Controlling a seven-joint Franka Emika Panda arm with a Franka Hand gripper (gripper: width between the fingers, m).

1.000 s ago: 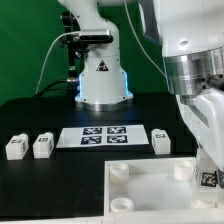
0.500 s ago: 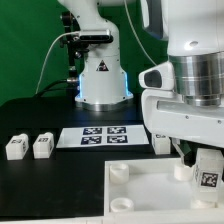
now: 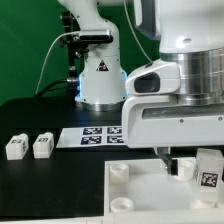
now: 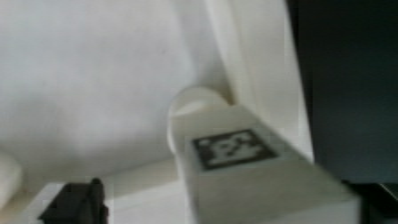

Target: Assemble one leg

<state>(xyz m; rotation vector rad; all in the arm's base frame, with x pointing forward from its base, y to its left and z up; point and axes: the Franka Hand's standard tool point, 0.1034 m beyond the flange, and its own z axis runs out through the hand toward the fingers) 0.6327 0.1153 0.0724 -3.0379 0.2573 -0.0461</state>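
Observation:
My gripper (image 3: 194, 170) is open around a leg (image 3: 208, 173), a small white block with a black-and-white tag. The leg is over the near right corner of the white plate (image 3: 140, 192), by a round corner socket. In the wrist view the leg (image 4: 240, 150) runs out from between the dark fingers (image 4: 75, 200), and its tip lies near the plate's edge (image 4: 228, 60). Two more legs (image 3: 15, 147) (image 3: 42, 146) lie at the exterior view's left on the black table.
The marker board (image 3: 92, 137) lies flat behind the plate. The arm's base (image 3: 100, 75) stands at the back. My arm's large white body hides the table to the right of the marker board. The black table (image 4: 347, 80) shows beyond the plate's edge.
My arm has swung toward the exterior view's left. It now hides the leg that lay at the marker board's right end.

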